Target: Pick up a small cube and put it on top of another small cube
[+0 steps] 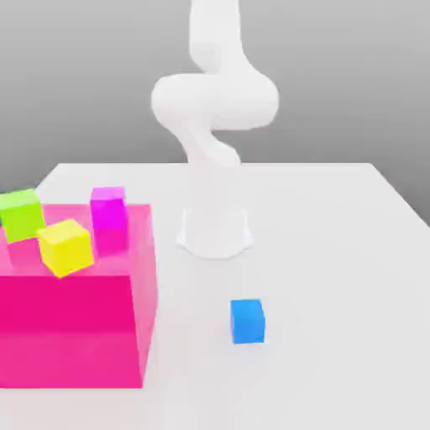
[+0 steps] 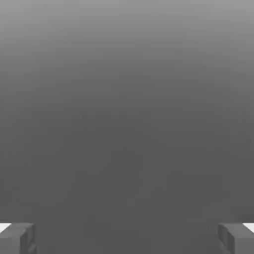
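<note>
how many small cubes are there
4: the blue cube on the table; the purple, yellow and green ones on the big pink block. Others may be hidden behind it.

I see a big hot-pink block at the exterior view's left, standing on a white table. Green cube on the block's top, at the exterior view's far left, tilted. Yellow cube just beside it, also tilted, nearer that camera, by the block's front top edge. Grey background behind my table, plain, lighter toward its upper part.
</note>
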Robot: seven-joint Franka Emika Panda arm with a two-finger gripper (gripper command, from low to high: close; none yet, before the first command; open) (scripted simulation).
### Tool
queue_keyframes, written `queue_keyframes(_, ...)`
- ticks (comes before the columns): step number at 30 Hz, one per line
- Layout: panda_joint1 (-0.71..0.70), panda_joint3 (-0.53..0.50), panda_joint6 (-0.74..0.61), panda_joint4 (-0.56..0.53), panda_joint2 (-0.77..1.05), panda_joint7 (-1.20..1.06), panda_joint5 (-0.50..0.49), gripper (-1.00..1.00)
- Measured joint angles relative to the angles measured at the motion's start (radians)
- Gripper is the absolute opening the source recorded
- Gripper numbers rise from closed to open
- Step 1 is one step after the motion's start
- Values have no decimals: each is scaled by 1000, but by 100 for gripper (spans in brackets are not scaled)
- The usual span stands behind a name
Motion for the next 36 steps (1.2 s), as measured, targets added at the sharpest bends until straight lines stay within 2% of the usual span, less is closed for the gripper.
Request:
queue_keyframes(12,49,61,310,-403,341,30,30,0)
queue_keyframes(17,74,89,482,-592,544,50,39,0)
queue_keyframes(20,59,88,618,-620,716,122,-50,0)
queue_keyframes(22,91,39,683,-611,795,178,-127,0)
queue_keyframes(25,154,-27,775,-595,905,192,-145,0)
queue_keyframes(26,159,-32,803,-591,938,191,-146,-100)
queue_keyframes(32,161,-35,817,-588,955,195,-151,-100)
queue_keyframes(36,154,-24,738,-603,861,188,-139,-100)
